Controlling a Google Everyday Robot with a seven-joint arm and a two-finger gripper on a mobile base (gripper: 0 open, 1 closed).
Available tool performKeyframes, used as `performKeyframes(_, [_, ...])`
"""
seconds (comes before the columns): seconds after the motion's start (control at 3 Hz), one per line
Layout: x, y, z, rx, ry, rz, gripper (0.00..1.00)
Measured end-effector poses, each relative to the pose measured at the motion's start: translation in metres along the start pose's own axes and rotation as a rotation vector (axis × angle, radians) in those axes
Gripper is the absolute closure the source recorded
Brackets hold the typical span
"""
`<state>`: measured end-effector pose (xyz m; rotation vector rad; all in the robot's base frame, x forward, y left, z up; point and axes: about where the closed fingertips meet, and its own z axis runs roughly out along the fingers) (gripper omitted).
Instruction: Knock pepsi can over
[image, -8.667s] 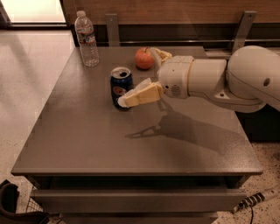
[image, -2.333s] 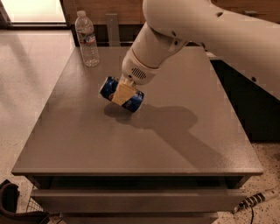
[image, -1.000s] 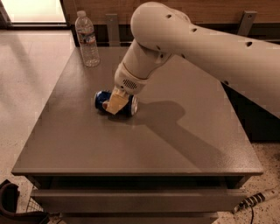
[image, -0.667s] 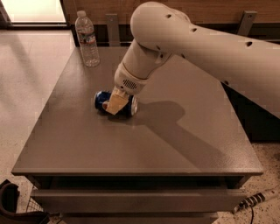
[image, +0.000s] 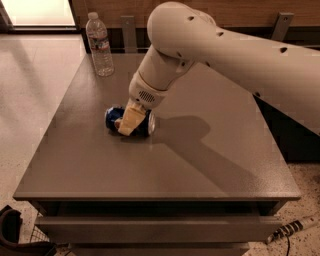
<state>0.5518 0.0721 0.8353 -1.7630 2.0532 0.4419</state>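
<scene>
The pepsi can (image: 113, 118) is dark blue and lies on its side on the grey table (image: 200, 165), left of centre, with its silver end (image: 151, 123) facing right. My gripper (image: 127, 127) comes down from the upper right and rests over the middle of the can, covering part of it. The large white arm (image: 225, 50) stretches across the upper right of the view.
A clear plastic water bottle (image: 100, 45) stands upright at the table's far left corner. The apple is hidden behind the arm. A wooden panel lines the far edge. The table's left edge drops to a shiny floor (image: 30, 85). A cable (image: 292, 229) lies at the lower right.
The can stood upright 8.7 s ago, was tilted under the gripper 2.3 s ago, and now lies flat on its side. Over the last second the can has shifted slightly left.
</scene>
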Motion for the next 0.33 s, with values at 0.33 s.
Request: performKeyframes(0.33, [-0.0008,0.0010,0.0002,-0.001,0.001,-0.002,0.00])
